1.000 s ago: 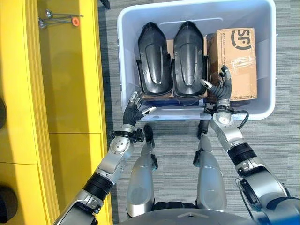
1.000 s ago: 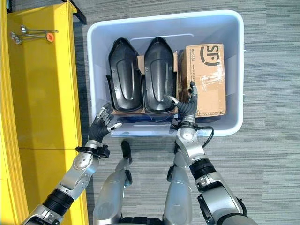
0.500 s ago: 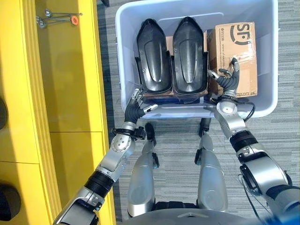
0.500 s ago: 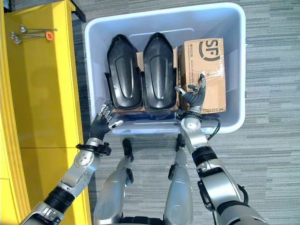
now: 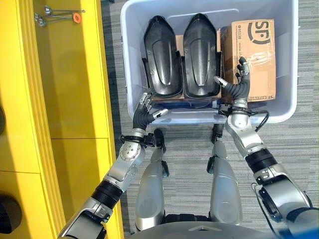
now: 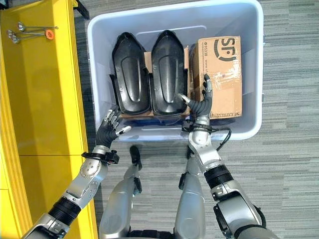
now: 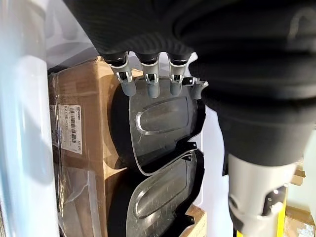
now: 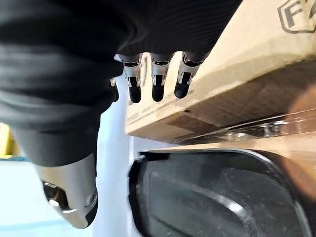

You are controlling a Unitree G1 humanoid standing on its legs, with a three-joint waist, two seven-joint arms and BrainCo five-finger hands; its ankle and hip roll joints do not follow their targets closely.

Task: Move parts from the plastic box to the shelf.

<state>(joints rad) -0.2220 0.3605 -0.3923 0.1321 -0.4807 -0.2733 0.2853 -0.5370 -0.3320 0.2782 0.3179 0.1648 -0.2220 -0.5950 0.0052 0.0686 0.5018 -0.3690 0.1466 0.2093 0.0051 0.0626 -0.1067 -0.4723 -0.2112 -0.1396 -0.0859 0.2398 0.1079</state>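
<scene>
The plastic box (image 5: 130, 59) sits in the upper middle of the left eye view, on grey carpet (image 5: 294, 164). Inside it there are two black moulded parts standing side by side: the left black part (image 5: 161, 57) and the right black part (image 5: 201, 55), both resting on a cardboard box underneath. Just right of them, touching the right one, is a cardboard box (image 5: 251, 47) with tape across it.

The left hand (image 5: 143, 112) is at the lower left outside corner of the plastic box, near the rim, fingers spread loose and straight, holding nothing. The right hand (image 5: 235, 88) is up over the near end of the cardboard box, in the gap area between it and the right black part, fingers (image 8: 157, 84) stretched out and thumb off to the side, nothing gripped. Can't tell if the fingertips actually touch the cardboard.

The yellow shelf (image 5: 70, 99) runs down the left side of the frame, with a few metal hooks (image 5: 57, 12) at its upper left.
</scene>
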